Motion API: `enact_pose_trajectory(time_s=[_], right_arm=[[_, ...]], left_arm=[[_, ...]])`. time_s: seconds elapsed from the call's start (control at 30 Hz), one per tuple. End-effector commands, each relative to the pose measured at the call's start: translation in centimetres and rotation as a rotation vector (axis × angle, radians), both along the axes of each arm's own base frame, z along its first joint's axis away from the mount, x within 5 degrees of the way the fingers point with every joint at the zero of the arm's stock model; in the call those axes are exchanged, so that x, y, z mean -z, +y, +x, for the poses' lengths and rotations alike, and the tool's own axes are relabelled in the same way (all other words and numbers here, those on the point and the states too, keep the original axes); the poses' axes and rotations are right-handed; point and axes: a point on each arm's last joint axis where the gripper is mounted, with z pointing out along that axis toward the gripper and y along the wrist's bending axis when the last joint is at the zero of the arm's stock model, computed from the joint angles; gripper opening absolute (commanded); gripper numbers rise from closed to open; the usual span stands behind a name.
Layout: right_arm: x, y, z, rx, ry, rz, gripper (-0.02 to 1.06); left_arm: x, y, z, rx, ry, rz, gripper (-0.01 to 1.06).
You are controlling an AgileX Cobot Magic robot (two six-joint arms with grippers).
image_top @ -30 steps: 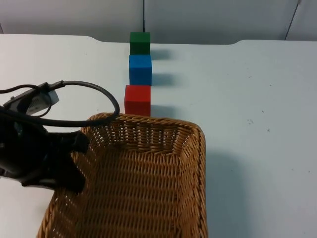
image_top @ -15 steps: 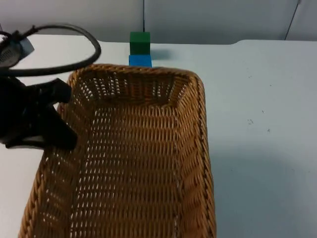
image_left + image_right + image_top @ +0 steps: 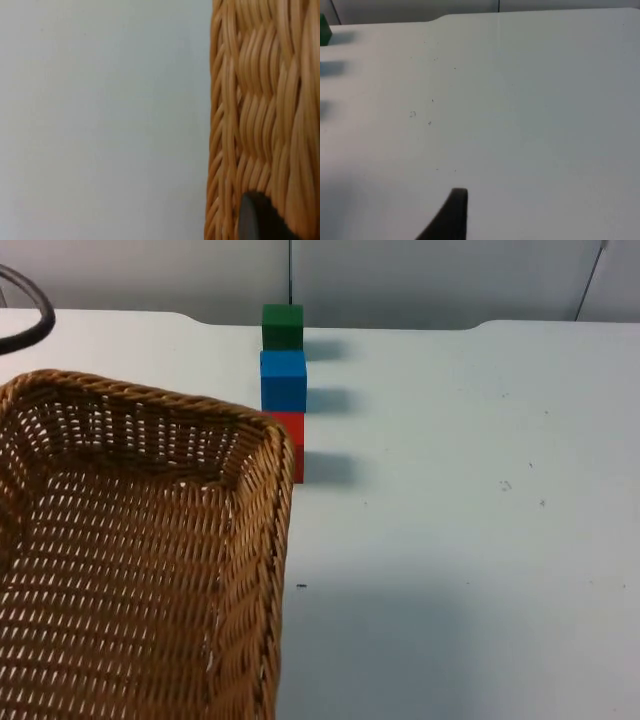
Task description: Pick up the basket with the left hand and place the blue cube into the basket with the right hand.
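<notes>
The blue cube (image 3: 283, 380) stands on the white table between a green cube (image 3: 282, 326) behind it and a red cube (image 3: 292, 445) in front. A woven wicker basket (image 3: 140, 550) hangs lifted at the left in the top view, its far right corner covering part of the red cube. My left gripper (image 3: 257, 220) is shut on the basket's rim (image 3: 260, 100), which runs close along it in the left wrist view. My right gripper (image 3: 454, 217) waits above bare table to the right of the cubes, apart from them.
The three cubes stand in a row running away from the camera near the table's far edge, by the grey partition wall (image 3: 420, 280). The green cube (image 3: 324, 30) also appears in the right wrist view. White table (image 3: 480, 540) stretches to the right of the cubes.
The basket has swung left, uncovering the blue cube and part of the red one. The left arm has left the top view.
</notes>
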Motion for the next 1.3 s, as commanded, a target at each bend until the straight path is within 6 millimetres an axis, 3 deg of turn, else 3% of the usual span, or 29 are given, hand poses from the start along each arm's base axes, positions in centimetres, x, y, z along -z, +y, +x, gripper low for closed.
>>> enact_pose_trajectory(time_s=[0.0, 0.33, 0.5, 0.83, 0.93, 0.97, 1.07, 1.1, 1.23, 1.27], right_arm=[[0.1, 0.1, 0.1, -0.007, -0.006, -0.001, 1.04], [-1.5, 1.0, -0.1, -0.115, -0.114, -0.001, 1.04], [-2.8, 1.2, 1.8, -0.145, -0.070, 0.018, 1.04], [-7.7, 1.2, 8.6, -0.166, -0.065, -0.008, 1.02], [-9.5, 1.6, 12.4, -0.223, -0.025, 0.002, 1.01], [-9.5, 1.6, 12.4, -0.223, -0.025, 0.002, 1.01], [-10.9, 2.3, 16.3, -0.296, -0.010, 0.038, 1.00], [-10.9, 2.3, 16.3, -0.296, -0.010, 0.038, 1.00], [-12.2, 3.8, 22.0, -0.419, 0.044, 0.137, 1.00], [-12.2, 3.8, 22.0, -0.419, 0.044, 0.137, 1.00]], left_arm=[[-0.3, 0.3, -0.3, -0.013, 0.014, -0.034, 0.00], [-0.3, 1.6, -0.3, -0.026, -0.014, -0.029, 0.00], [-0.4, 1.6, -0.2, -0.015, -0.027, -0.069, 0.00], [-0.2, 1.5, -0.3, 0.013, -0.007, -0.085, 0.00], [-0.2, 1.5, -0.2, 0.007, -0.016, -0.081, 0.00], [-0.2, 1.5, -0.2, 0.007, -0.016, -0.081, 0.00], [-0.2, 1.5, -0.2, 0.005, -0.019, -0.078, 0.00], [-0.2, 1.5, -0.2, 0.005, -0.019, -0.078, 0.00], [-0.2, 1.6, -0.1, -0.002, -0.028, -0.070, 0.00], [-0.2, 1.6, -0.1, -0.002, -0.028, -0.070, 0.00]])
